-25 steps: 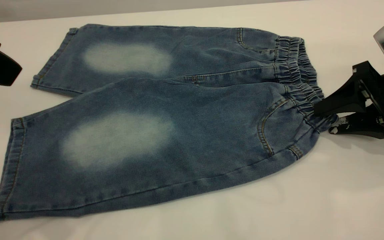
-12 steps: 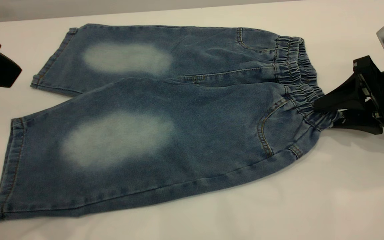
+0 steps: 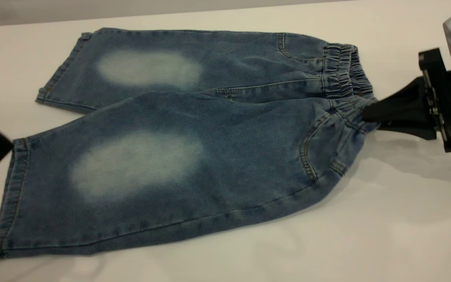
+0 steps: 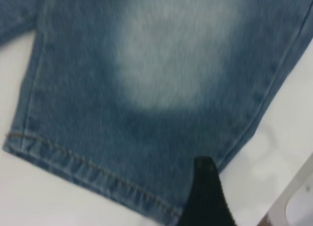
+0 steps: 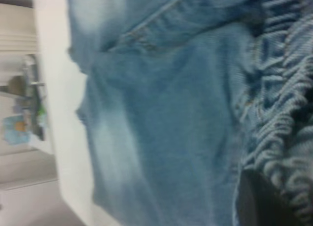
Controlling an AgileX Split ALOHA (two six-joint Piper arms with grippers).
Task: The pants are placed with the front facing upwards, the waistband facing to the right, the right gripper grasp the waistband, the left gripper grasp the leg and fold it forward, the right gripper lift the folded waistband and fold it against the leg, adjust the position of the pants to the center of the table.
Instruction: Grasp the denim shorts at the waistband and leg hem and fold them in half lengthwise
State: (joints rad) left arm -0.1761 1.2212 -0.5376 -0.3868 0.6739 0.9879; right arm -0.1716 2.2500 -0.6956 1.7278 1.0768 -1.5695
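The blue denim pants (image 3: 210, 129) lie front up on the white table (image 3: 366, 235), legs to the left, waistband (image 3: 343, 70) to the right. My right gripper (image 3: 368, 115) is shut on the near end of the waistband, and the cloth there is bunched and raised slightly off the table. In the right wrist view the gathered waistband (image 5: 283, 113) lies against a dark finger (image 5: 259, 201). My left gripper (image 3: 3, 129) stands open at the left edge, just beside the near leg's hem (image 3: 16, 184). One of its fingers (image 4: 208, 196) hangs over the hem's corner.
Bare tabletop runs along the front and right of the pants. The table's far edge (image 3: 210, 11) lies just behind the far leg. A room with shelves shows beyond the table in the right wrist view.
The right gripper has shut on the waistband's near end and lifted it, pulling the corner up. The left gripper has come down from beside the far leg to the near leg's hem.
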